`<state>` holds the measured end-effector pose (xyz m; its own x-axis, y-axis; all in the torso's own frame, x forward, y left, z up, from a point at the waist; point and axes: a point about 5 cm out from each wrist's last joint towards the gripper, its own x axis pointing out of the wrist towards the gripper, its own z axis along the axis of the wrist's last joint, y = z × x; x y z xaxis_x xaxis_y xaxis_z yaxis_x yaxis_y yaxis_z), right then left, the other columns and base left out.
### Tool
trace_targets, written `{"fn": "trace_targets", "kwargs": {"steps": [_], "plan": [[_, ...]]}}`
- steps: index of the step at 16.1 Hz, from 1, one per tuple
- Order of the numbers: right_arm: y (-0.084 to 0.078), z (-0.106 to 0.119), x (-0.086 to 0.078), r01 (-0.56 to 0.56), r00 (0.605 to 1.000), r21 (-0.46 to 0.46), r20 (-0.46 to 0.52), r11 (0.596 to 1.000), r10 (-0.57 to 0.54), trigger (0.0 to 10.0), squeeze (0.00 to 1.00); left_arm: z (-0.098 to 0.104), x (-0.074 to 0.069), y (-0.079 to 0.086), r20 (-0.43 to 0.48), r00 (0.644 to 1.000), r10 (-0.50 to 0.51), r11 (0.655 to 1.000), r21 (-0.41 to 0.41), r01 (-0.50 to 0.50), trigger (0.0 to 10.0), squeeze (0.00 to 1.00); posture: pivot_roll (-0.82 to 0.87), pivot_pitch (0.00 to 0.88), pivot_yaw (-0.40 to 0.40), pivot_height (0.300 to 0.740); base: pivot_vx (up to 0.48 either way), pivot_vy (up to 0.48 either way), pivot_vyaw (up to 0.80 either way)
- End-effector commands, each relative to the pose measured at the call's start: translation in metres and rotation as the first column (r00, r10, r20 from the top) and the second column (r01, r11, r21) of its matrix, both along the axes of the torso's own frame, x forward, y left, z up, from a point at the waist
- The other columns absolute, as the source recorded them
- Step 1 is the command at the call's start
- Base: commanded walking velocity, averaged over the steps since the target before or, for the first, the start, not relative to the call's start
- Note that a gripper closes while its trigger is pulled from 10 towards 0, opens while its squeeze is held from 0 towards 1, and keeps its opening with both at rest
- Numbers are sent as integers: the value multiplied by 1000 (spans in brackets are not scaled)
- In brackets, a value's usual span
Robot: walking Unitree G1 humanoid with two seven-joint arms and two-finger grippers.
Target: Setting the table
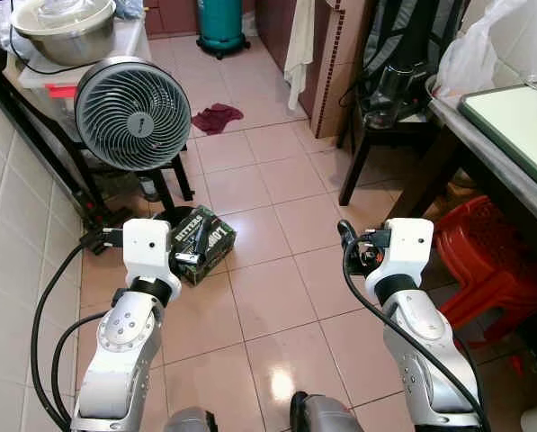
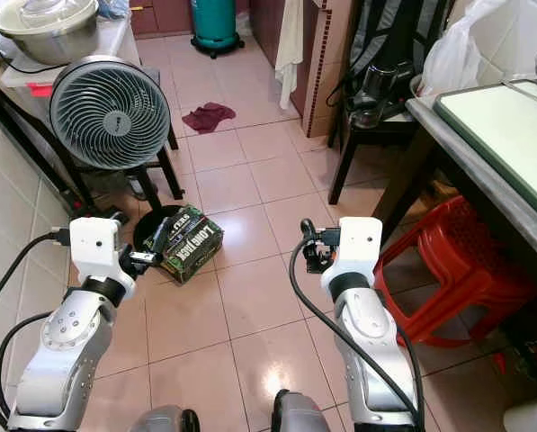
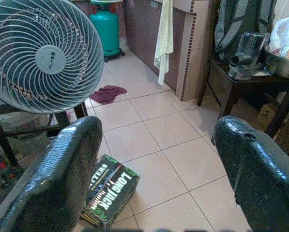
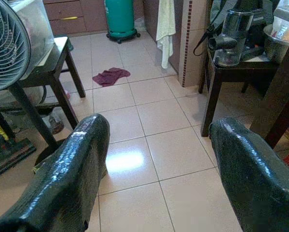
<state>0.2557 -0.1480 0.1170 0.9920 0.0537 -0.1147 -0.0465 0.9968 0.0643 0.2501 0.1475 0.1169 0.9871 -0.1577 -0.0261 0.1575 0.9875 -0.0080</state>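
Both arms are raised in front of me over a tiled kitchen floor. My left gripper (image 3: 156, 174) is open, its black fingers (image 3: 62, 174) spread wide with nothing between them, above a dark green box (image 1: 203, 243) on the floor. My right gripper (image 4: 156, 174) is open too and holds nothing; its fingers (image 4: 71, 174) point across bare tiles toward a dark side table. A table with a pale green mat (image 1: 520, 126) runs along my right side. No tableware is in either gripper.
A grey fan (image 1: 133, 112) stands at left beside a stand carrying a steel bowl (image 1: 66, 31). A red plastic stool (image 1: 488, 256) sits under the right table. A dark chair (image 1: 389, 117) holds a blender jug. A teal gas cylinder (image 1: 220, 25) and maroon rag (image 1: 217, 117) lie farther off.
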Motion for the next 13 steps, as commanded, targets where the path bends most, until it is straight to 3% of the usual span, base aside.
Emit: {"fn": "trace_targets", "kwargs": {"steps": [1, 5, 6, 7, 9, 13], "plan": [[-2, -1, 0, 8, 1000, -7, -12, 1000, -8, 10000, 0, 2, 0, -1, 10, 1000, -9, 1000, 7, 9, 10000, 0, -7, 106, 21, 740, 0, 0, 0], [-2, -1, 0, 8, 1000, -7, -12, 1000, -8, 10000, 0, 2, 0, -1, 10, 1000, -9, 1000, 7, 9, 10000, 0, -7, 106, 21, 740, 0, 0, 0], [-1, -1, 0, 8, 1000, -8, -13, 1000, -8, 10000, 0, 2, 0, -1, 11, 1000, -10, 1000, 10, 10, 10000, 0, 0, 0, 0, 740, 0, 0, 0], [-13, 10, 9, 59, 997, 24, 53, 998, -60, 10000, 0, 13, 8, 9, 62, 993, 103, 992, 69, -107, 10000, 0, -2, 99, 13, 740, 0, 0, -763], [-14, 13, 10, 62, 996, 28, 62, 998, -64, 10000, 0, 15, 9, 9, 64, 993, 104, 991, 74, -108, 10000, 0, -11, 109, 17, 740, 0, 0, -763], [-15, 9, 4, 65, 997, 28, 45, 997, -67, 10000, 0, 12, 7, 4, 60, 995, 76, 994, 79, -80, 10000, 0, -18, 119, 14, 740, 0, 403, -763]]}}
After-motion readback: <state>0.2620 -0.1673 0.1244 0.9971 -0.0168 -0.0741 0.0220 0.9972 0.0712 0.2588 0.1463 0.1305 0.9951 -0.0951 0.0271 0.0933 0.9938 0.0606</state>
